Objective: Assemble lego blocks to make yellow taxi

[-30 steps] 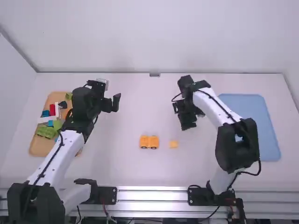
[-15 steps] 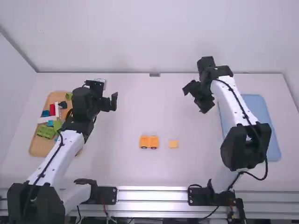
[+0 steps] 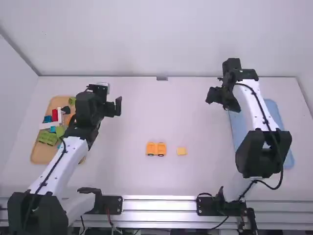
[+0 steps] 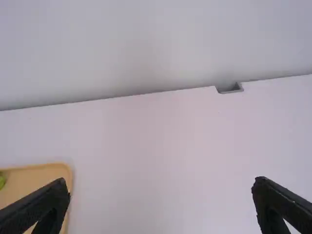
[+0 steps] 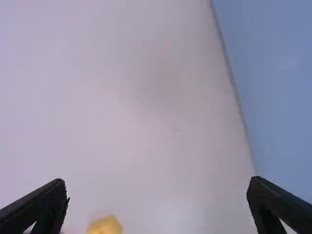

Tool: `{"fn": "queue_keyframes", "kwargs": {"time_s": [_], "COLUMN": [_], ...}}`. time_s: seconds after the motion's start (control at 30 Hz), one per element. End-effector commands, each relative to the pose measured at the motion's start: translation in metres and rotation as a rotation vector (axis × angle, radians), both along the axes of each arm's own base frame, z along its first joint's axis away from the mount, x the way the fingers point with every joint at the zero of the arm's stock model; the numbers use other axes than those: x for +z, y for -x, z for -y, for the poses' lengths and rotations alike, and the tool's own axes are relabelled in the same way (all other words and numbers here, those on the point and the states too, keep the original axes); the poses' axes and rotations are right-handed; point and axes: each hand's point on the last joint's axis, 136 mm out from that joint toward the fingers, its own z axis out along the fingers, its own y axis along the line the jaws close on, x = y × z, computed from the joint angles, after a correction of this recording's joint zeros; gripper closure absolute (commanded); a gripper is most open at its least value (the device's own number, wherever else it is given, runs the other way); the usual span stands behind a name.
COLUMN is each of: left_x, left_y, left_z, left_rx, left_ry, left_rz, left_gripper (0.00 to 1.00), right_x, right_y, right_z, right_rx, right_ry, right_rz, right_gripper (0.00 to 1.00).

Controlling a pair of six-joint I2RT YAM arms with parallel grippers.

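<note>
While L fingers point(image 3: 118, 106) + R fingers point(image 3: 212, 95) open, 1 orange wheeled pc point(image 3: 152, 147) near 1 yellow blk point(image 3: 181, 151).

Table point(image 3: 132, 132) looked smooth and matt, front rail point(image 3: 159, 205) shiny metal, orange vehicle point(image 3: 156, 148) plastic, blue tray point(image 3: 238, 128) smooth, matt.

Surroundings and side items

White bench point(image 3: 137, 105); pale back wall point(image 3: 156, 39) rises behind it, side wall point(image 3: 13, 107) at left. Small grey fitting point(image 3: 162, 78) sits mid-way along the bench's far edge. Left end: tan tray point(image 3: 40, 156), holding green blocks point(image 3: 47, 138), a red block point(image 3: 55, 115), a white piece point(image 3: 48, 125) and blue blocks point(image 3: 47, 119). Right end: blue tray point(image 3: 279, 122), flat on the bench, partly hidden. Metal rail point(image 3: 159, 203) runs along the near edge.
</note>
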Motion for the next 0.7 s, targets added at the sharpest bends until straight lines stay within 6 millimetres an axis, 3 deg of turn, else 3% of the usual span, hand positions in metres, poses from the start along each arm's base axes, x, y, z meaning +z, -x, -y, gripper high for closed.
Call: {"fn": "queue_keyframes", "kwargs": {"time_s": [0.0, 0.07, 0.13, 0.2, 0.23, 0.33, 0.37, 0.43, 0.5, 0.67], "left_x": [0.011, 0.01, 0.006, 0.003, 0.001, 0.0, 0.0, -0.003, -0.005, -0.007], "left_y": [-0.003, -0.003, -0.001, 0.001, 0.002, 0.008, 0.008, 0.016, 0.022, 0.046], "left_z": [0.0, 0.0, 0.002, 0.005, 0.01, 0.029, 0.029, 0.049, 0.059, 0.09], "left_rx": [0.003, 0.003, -0.003, -0.018, -0.054, -0.196, -0.196, -0.354, -0.44, -0.7], "left_ry": [-0.001, 0.0, 0.0, 0.005, 0.01, -0.025, -0.025, -0.077, -0.093, -0.125], "left_rz": [0.024, 0.02, 0.003, -0.011, -0.02, -0.018, -0.018, -0.008, -0.004, 0.031], "left_gripper": [0.01, 0.01, 0.01, 0.01, 0.01, 0.01, 0.01, 0.01, 0.01, 0.01], "right_x": [0.008, 0.01, 0.012, 0.019, 0.027, 0.039, 0.039, 0.049, 0.051, 0.029], "right_y": [-0.004, -0.011, -0.016, -0.016, -0.011, 0.01, 0.01, 0.029, 0.036, 0.05], "right_z": [0.008, 0.001, -0.024, -0.058, -0.086, -0.124, -0.124, -0.147, -0.154, -0.162], "right_rx": [0.101, 0.242, 0.476, 0.716, 0.904, 1.23, 1.23, 1.44, 1.523, 1.667], "right_ry": [0.041, 0.03, -0.037, -0.141, -0.224, -0.332, -0.332, -0.427, -0.464, -0.512], "right_rz": [0.023, 0.047, 0.091, 0.162, 0.229, 0.329, 0.329, 0.431, 0.49, 0.612], "right_gripper": [0.01, 0.01, 0.01, 0.02, 0.01, 0.01, 0.01, 0.01, 0.01, 0.01]}}
